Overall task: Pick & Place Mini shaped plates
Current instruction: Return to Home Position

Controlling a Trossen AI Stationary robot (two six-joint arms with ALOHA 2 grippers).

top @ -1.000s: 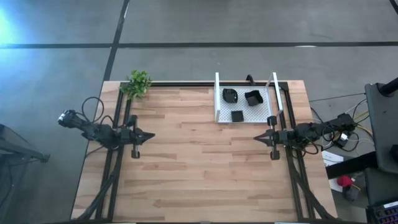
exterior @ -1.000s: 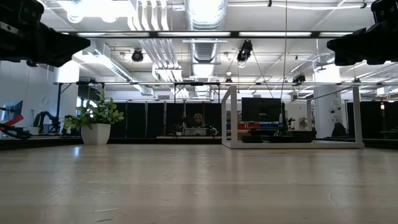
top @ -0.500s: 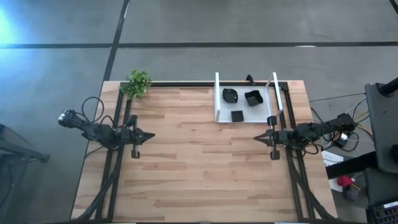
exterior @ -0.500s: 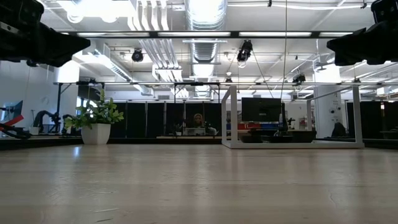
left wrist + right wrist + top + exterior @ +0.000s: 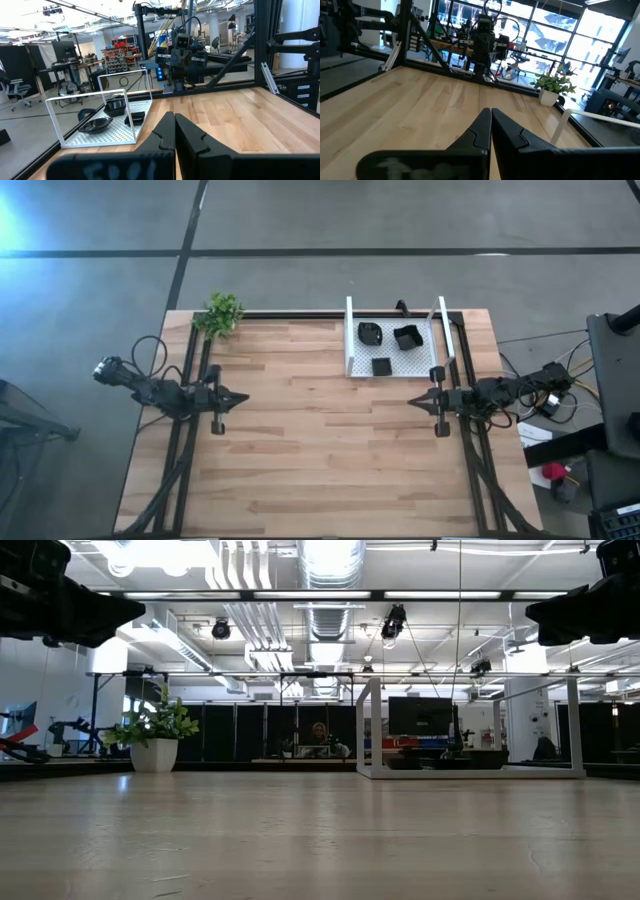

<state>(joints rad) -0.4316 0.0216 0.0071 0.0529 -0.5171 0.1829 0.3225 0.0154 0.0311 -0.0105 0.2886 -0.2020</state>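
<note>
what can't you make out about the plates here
Plates per pile: the mini shaped plates are too small in the high view.
Their shapes: the low view shows only dark slivers inside the white tray.
Right wrist view: the picture's edge cuts the tray off; no plates show.

The tray (image 5: pixel 349 340) stood at the far edge of the desk (image 5: pixel 320 470), right of centre, holding the mini shaped plates (image 5: pixel 382 366). A plant (image 5: pixel 220 313) sat at the far left corner. The left claw (image 5: pixel 243 397) and right claw (image 5: pixel 413 402) faced each other, well apart.
</note>
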